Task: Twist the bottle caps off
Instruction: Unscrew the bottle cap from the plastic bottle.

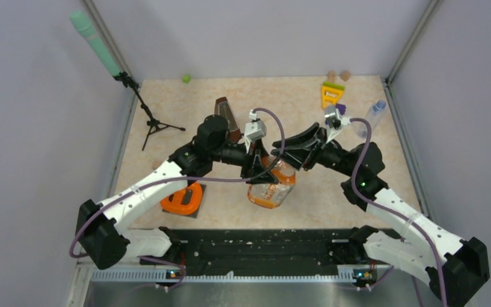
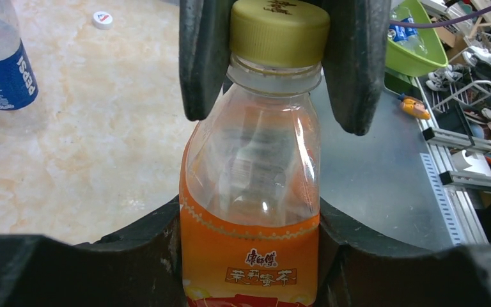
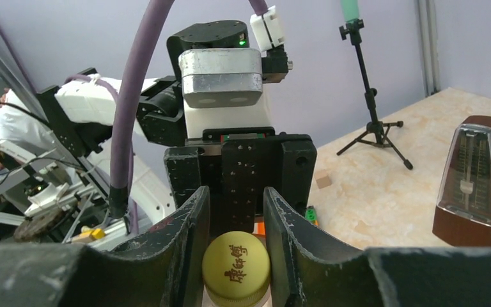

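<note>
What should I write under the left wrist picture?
The left gripper holds the orange bottle while the right gripper pinches its yellow cap.

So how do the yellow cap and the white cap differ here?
The yellow cap sits on the neck of the orange bottle; the white cap lies loose on the table. The right gripper clamps the yellow cap; nothing touches the white cap. Both are round screw caps.

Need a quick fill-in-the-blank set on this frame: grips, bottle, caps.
1. The cap that the right gripper is shut on is ____.
2. The squat bottle held by the left gripper has an ____ label.
3. The loose cap on the table, beyond the Pepsi bottle, is ____.
Missing words: yellow; orange; white.
</note>
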You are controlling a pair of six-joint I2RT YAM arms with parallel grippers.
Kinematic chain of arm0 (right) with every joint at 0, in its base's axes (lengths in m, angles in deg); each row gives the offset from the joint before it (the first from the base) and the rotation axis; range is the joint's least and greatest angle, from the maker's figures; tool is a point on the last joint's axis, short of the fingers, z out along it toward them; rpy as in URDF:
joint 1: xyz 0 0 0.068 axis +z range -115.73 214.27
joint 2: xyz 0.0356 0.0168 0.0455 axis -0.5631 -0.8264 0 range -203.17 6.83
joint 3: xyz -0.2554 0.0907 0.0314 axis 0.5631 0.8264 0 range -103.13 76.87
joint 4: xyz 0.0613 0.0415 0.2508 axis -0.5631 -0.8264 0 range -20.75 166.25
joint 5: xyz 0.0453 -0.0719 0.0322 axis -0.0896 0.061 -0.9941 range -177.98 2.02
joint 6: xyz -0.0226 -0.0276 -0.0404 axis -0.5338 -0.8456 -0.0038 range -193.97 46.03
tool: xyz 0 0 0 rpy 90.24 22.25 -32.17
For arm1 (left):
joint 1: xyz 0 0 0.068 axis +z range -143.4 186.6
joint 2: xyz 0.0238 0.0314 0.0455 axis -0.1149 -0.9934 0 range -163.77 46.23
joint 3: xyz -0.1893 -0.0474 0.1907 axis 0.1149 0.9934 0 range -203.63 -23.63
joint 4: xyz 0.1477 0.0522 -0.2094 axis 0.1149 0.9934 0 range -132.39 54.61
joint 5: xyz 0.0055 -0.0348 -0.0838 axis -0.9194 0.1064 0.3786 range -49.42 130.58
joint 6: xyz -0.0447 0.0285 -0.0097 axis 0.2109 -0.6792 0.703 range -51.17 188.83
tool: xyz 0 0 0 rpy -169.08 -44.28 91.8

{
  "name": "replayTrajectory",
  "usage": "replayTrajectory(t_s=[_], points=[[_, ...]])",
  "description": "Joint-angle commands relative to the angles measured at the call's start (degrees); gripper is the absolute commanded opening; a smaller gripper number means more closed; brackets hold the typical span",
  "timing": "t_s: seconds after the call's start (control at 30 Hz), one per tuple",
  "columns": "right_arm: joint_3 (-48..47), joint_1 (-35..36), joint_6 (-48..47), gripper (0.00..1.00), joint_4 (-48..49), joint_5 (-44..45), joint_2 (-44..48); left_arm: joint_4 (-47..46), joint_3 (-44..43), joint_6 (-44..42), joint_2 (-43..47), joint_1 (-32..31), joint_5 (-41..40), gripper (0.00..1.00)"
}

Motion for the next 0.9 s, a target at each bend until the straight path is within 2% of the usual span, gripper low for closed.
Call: replayTrajectory(t_s=[0.0, 0.17, 0.3, 0.5, 0.73, 0.87], points=[[-2.56, 0.49, -1.25, 0.23, -0.71, -0.23, 0.33, -1.56, -0.75, 0.48, 1.26, -1.34, -4.87, 0.00], [-0.67, 0.49, -0.84, 0.49, -2.11, 9.12, 0.80, 2.78, 1.06, -6.75, 5.91, -4.59, -29.66, 0.00], [-0.95, 0.49, 1.33, 0.62, -0.53, 8.89, -1.27, 5.21, -0.19, -9.01, 5.74, -6.97, -35.45, 0.00], [-0.65, 0.48, 2.23, 0.64, -0.16, 10.88, -1.95, 8.84, -2.80, -12.27, 3.44, -13.58, -49.61, 0.00], [-1.75, 0.41, 0.61, 0.63, -8.03, 16.46, -0.61, 6.56, -1.44, -9.78, 4.37, -14.19, -56.17, 0.00], [-1.10, 0.40, 0.84, 0.63, -9.89, 17.99, 0.03, 4.91, -0.72, -9.78, 5.47, -14.18, -57.16, 0.00]])
